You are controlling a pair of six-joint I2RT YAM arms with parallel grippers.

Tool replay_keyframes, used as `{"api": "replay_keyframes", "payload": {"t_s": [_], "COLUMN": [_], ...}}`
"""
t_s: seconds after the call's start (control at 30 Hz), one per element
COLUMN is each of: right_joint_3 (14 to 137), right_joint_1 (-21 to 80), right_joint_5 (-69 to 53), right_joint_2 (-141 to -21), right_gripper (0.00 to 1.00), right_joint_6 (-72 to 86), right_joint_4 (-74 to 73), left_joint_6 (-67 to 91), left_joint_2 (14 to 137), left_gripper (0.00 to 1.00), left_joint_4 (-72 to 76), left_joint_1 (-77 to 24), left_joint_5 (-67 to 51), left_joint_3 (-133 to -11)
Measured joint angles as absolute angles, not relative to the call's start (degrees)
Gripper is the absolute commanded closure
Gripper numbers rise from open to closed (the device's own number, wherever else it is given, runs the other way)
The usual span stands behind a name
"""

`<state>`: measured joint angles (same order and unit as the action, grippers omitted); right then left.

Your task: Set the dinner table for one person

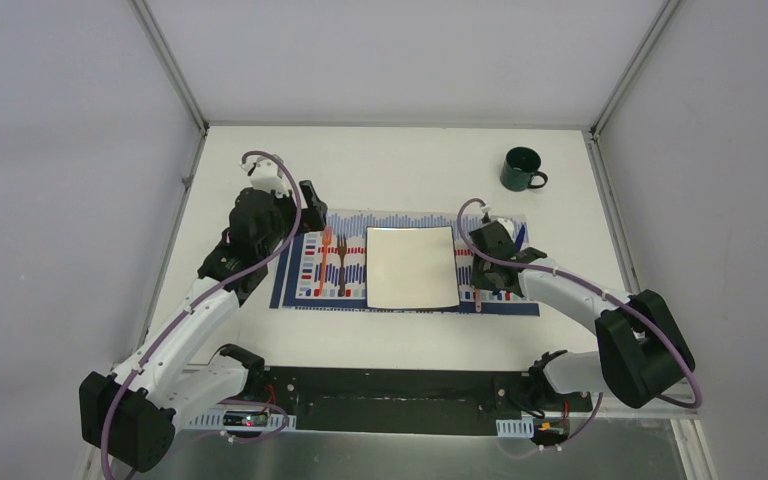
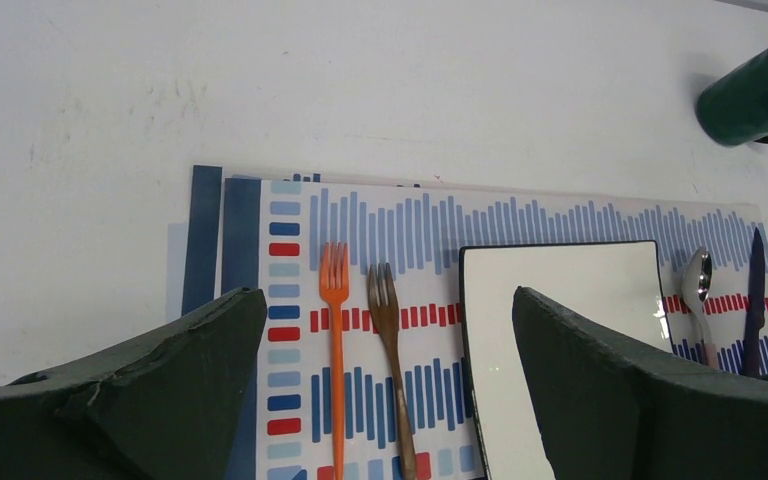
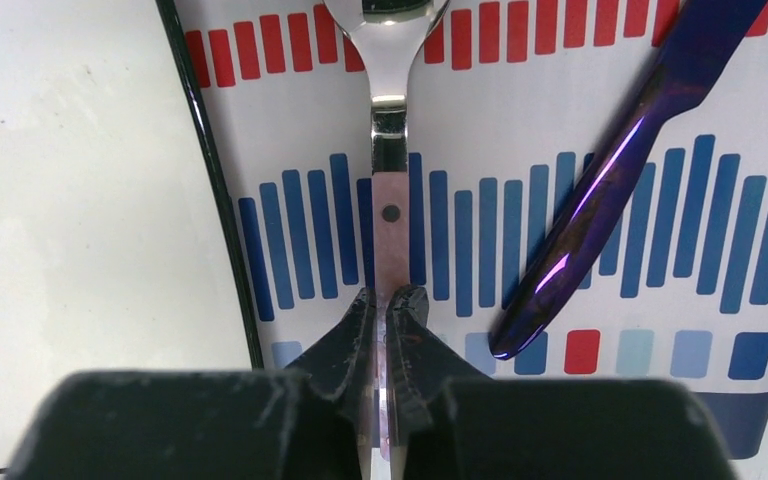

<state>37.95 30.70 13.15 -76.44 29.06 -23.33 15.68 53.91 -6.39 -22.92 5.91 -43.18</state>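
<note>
On the white dinner table (image 1: 400, 160) lies a striped placemat (image 1: 300, 290) with a square white plate (image 1: 412, 265) at its middle. An orange fork (image 2: 336, 340) and a brown fork (image 2: 390, 350) lie side by side left of the plate. My left gripper (image 2: 385, 300) hovers open above them, holding nothing. Right of the plate (image 3: 80, 200) lie a silver spoon (image 3: 390, 150) and a purple knife (image 3: 600, 200). My right gripper (image 3: 392, 300) is shut on the spoon's handle, low over the placemat (image 3: 460, 250).
A dark green mug (image 1: 520, 168) stands on the table at the far right, beyond the placemat. Aluminium frame edges and grey walls bound the table on three sides.
</note>
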Motion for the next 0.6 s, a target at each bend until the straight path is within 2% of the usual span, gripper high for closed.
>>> {"api": "replay_keyframes", "payload": {"t_s": [0.03,0.07,0.13,0.2,0.37,0.6], "right_joint_3": [38.0,38.0,38.0,38.0,38.3,44.8], "right_joint_1": [30.7,30.7,30.7,30.8,31.0,31.1], "right_joint_5": [13.1,13.1,13.0,13.0,13.0,15.7], "right_joint_2": [-76.4,-76.4,-76.4,-76.4,-75.0,-71.9], "right_gripper": [0.87,0.76,0.69,0.55,0.49,0.53], "right_joint_6": [29.1,29.1,29.2,29.0,28.8,27.6], "right_joint_4": [-23.5,-23.7,-24.0,-24.3,-26.0,-28.6], "left_joint_6": [15.7,15.7,15.7,15.7,15.7,15.7], "left_joint_2": [53.9,53.9,53.9,53.9,53.9,53.9], "left_gripper": [0.01,0.01,0.01,0.01,0.01,0.01], "left_joint_4": [-6.4,-6.4,-6.4,-6.4,-6.4,-6.4], "left_joint_1": [-22.9,-22.9,-22.9,-22.9,-22.9,-22.9], "left_joint_5": [5.9,5.9,5.9,5.9,5.9,6.0], "left_joint_3": [-43.2,-43.2,-43.2,-43.2,-43.2,-43.1]}}
